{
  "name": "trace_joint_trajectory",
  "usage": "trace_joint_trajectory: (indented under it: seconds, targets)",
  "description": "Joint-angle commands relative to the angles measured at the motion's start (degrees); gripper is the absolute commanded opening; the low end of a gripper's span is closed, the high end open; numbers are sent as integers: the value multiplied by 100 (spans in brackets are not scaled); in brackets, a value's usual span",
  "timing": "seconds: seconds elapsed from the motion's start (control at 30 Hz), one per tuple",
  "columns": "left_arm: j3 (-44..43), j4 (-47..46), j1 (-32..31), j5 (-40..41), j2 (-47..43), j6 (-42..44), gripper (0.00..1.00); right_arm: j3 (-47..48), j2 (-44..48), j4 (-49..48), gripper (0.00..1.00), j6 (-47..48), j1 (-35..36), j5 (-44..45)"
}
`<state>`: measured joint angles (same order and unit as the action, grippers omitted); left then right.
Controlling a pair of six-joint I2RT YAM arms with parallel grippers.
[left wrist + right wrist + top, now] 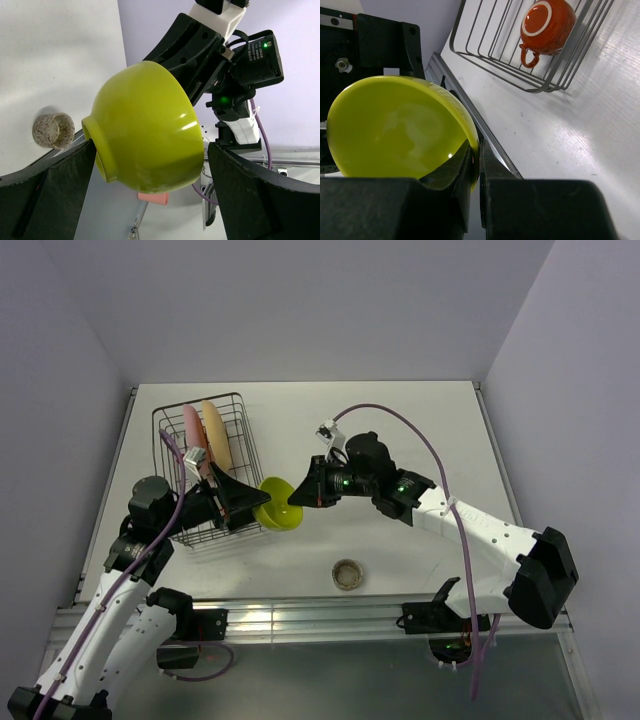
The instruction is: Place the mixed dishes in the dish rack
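The lime-green bowl hangs in the air just right of the black wire dish rack. My right gripper is shut on its rim, one finger inside the bowl and one outside. My left gripper is open, its fingers on either side of the bowl's base. The pink plate and the yellow-orange plate stand upright in the rack. The red-orange mug lies in the rack, base toward the camera. The grey-beige cup stands on the table, also in the left wrist view.
The white table is walled at the back and both sides. A metal rail runs along the near edge by the arm bases. The left arm reaches over the rack's near corner.
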<state>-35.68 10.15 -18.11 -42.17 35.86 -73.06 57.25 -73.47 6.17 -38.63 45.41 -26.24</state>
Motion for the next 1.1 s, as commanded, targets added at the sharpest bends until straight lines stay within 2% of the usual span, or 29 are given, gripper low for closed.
trace_joint_trajectory:
  seconds: [0.0,0.2,0.27,0.37,0.5,0.63,0.87,0.97,1.03,1.07]
  targets:
    - [-290,-330,-26,-45,-17,20,99,-39,-36,-380,0,-39,47,-22]
    - [-413,-5,-26,60,-61,195,98,84,-79,-231,0,14,56,84]
    - [-431,92,-26,130,-79,309,94,154,-106,-196,0,22,47,93]
    - [-448,320,-35,262,-105,476,85,286,-158,-169,0,14,65,75]
    - [-676,995,-122,657,-70,897,63,426,-220,-73,0,5,82,128]
    - [-879,1409,-219,1035,44,1249,53,655,-273,164,0,49,196,286]
    - [-791,1270,-290,1132,9,1118,43,875,-431,174,0,-30,267,453]
    - [-817,1305,-290,1150,9,1171,34,901,-484,156,0,-48,284,462]
    - [-844,1349,-298,1202,27,1232,21,910,-493,173,1,-48,293,497]
    - [-853,1419,-299,1220,35,1250,17,910,-501,156,4,-48,285,506]
